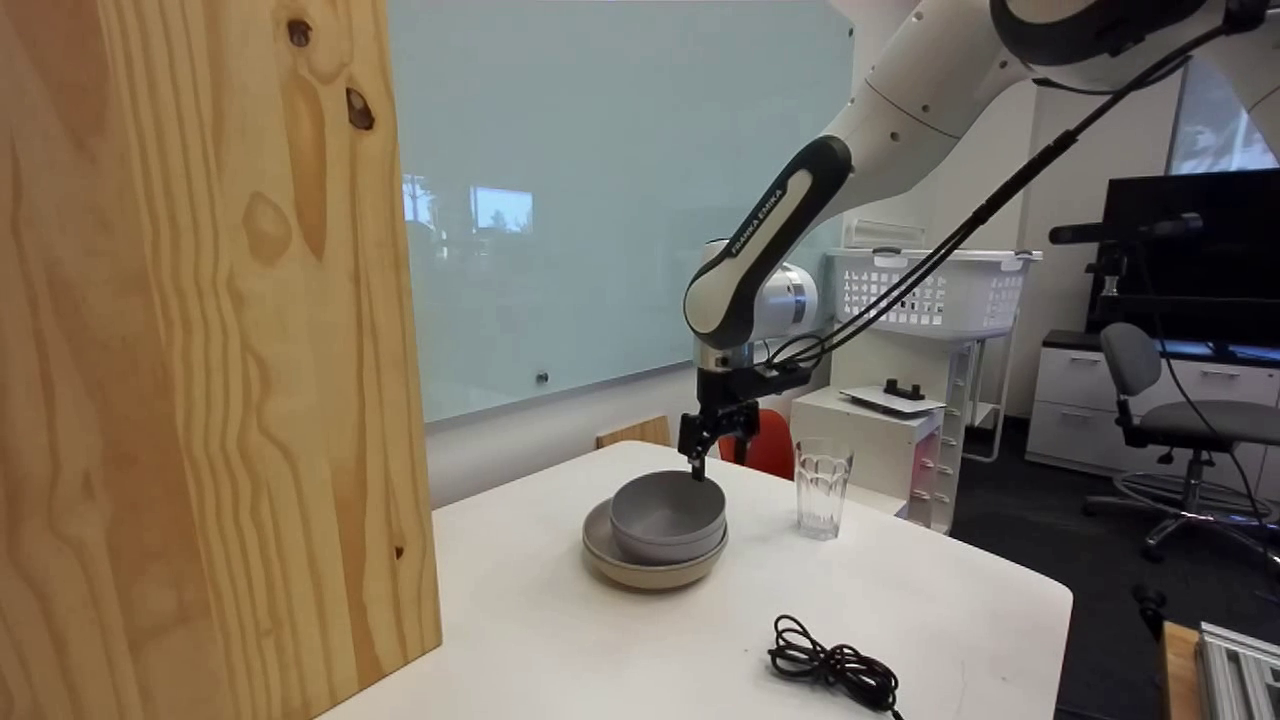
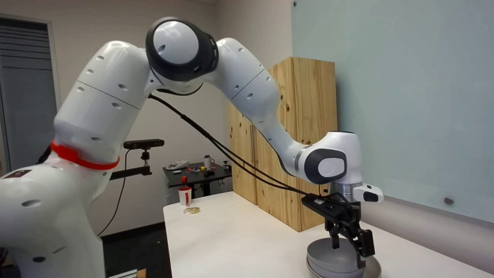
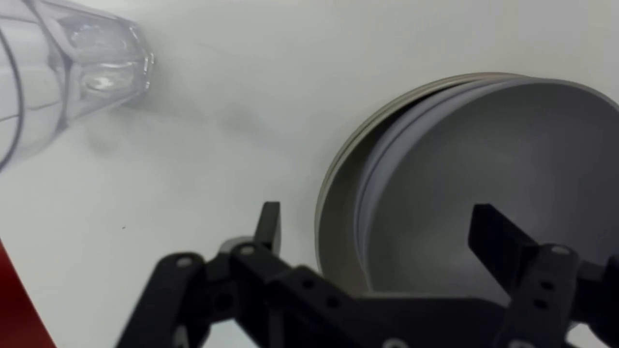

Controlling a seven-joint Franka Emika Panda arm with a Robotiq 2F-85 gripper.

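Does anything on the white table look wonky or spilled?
A bit wonky: the grey bowl sits off-centre inside the wider beige bowl, so more beige shows on one side than the other. I can't see any spill or break.

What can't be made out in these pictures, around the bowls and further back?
Middle of the tan bowl: all views, hidden by the gray bowl resting in it.
Lower rim of the gray bowl: wrist view, covered by the gripper.
Rim of the glass: wrist view, partly cut off by the left edge.
Small items on the black table: in an exterior view, many too small to name.
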